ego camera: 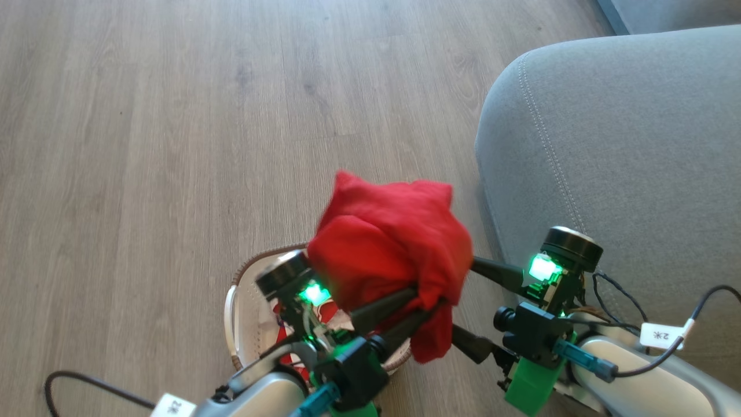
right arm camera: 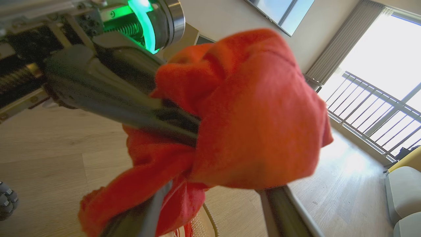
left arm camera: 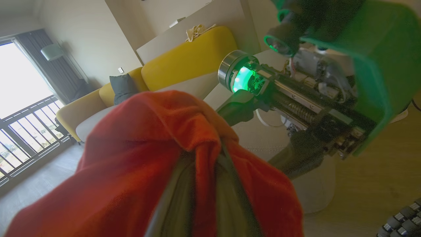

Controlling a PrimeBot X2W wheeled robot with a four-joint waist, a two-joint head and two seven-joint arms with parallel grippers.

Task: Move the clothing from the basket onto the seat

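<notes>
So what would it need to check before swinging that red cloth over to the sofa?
1. Left gripper shut on the red garment: ok.
2. Garment lifted above the basket: ok.
3. Its hanging tail clear of the rim: cannot tell.
4. Right gripper out of the way: not ok, open, straddling the cloth.
5. Seat close on the right: ok.
6. Basket emptied: not ok, red and white garment inside.

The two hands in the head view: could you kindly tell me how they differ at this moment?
The left hand is shut on the red garment, while the right hand stands open. The left hand's fingers lie close together by the basket; the right hand's fingers are spread, one on either side of the garment, nearer the seat. Both point at the raised garment.
</notes>
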